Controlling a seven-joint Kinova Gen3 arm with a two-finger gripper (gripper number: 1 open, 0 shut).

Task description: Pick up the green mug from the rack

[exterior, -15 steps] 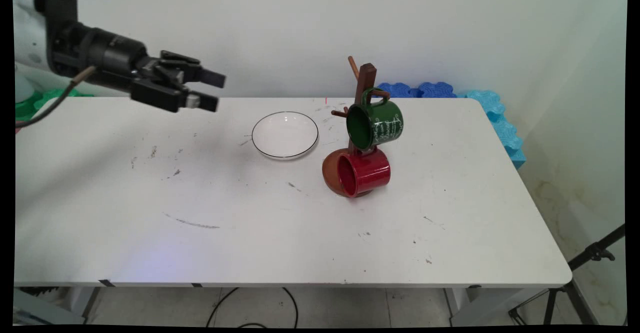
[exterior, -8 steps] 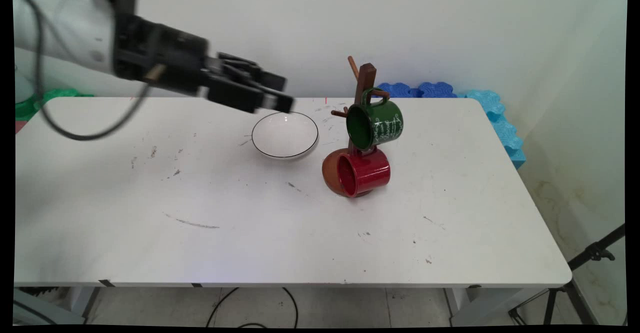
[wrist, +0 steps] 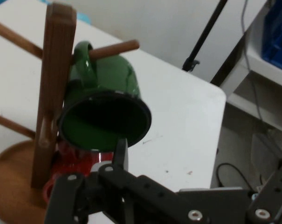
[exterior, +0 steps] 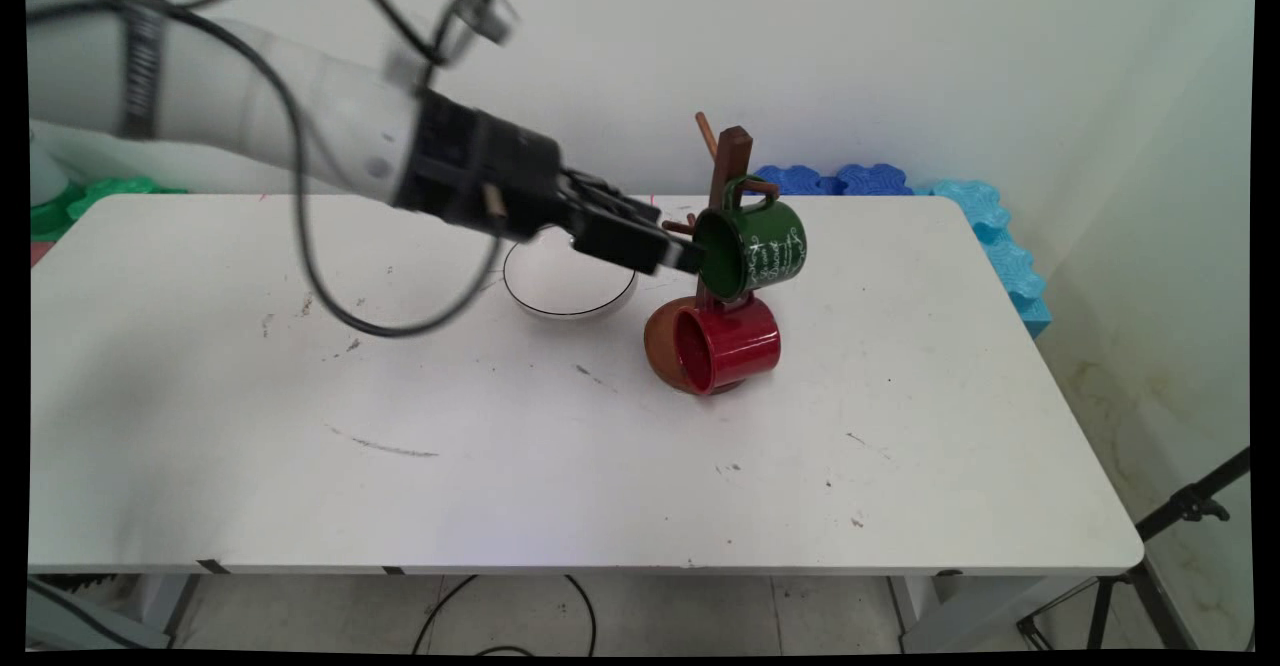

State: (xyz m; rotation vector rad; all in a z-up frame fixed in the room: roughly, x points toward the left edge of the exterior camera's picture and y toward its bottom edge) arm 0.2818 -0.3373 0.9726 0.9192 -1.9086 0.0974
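Gripper [exterior: 678,251] out at the end of my arm, reaching at a downward slant across the table [exterior: 500,466], fingertips right at the open mouth of the green mug [exterior: 752,249]. One finger [wrist: 120,154] shows in my hand view, its tip at the lower rim of that mug, touching it or just short of it; the other finger is out of sight there, but I am spread, not pinched. That green mug hangs by its handle on an upper peg of the wooden mug tree [exterior: 729,178], lying on its side, long axis roughly level, mouth facing me and base pointing away. It sits straight ahead of my fingertips, on the near side of the tree's post. Below the green mug, a red mug [exterior: 728,342] hangs low on the same tree, also on its side, mouth turned the same way, just over the round wooden base. Beside the tree, on the side I come from, a white bowl [exterior: 560,291] with a dark rim sits on the table, partly under my wrist in the main view.
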